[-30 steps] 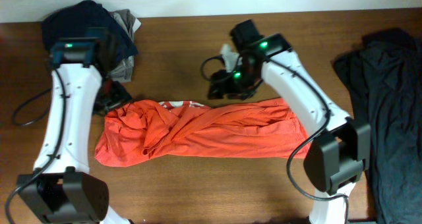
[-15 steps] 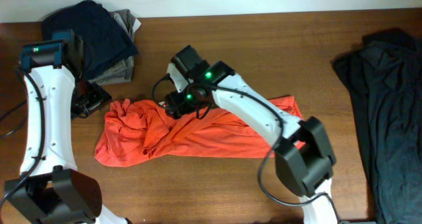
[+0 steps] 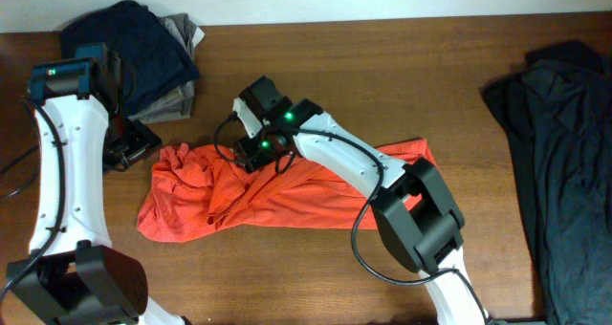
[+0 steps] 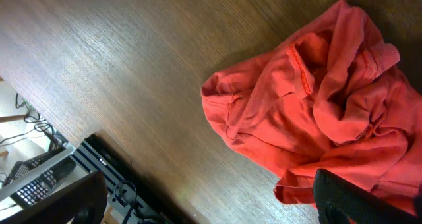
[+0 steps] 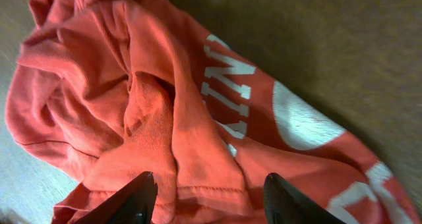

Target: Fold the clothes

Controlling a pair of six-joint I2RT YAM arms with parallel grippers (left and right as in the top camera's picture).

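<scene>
The orange-red T-shirt (image 3: 287,191) lies bunched in a long band across the table's middle. Its white lettering shows in the right wrist view (image 5: 227,95). My right gripper (image 3: 256,155) is open and hovers just above the shirt's upper left part, its fingers (image 5: 208,201) straddling a raised fold with a stitched hem. My left gripper (image 3: 129,145) is open and empty beside the shirt's left end, above bare table. The left wrist view shows the shirt's crumpled left end (image 4: 316,105) with a stitched seam.
Folded dark navy and grey garments (image 3: 153,53) sit at the back left, right behind the left arm. A dark garment (image 3: 559,162) is spread at the right edge. The table's near edge (image 4: 72,135) and cables below it show in the left wrist view.
My right arm swung left along the shirt, from its upper middle to its upper left part. My left gripper stayed open and shifted slightly left.
</scene>
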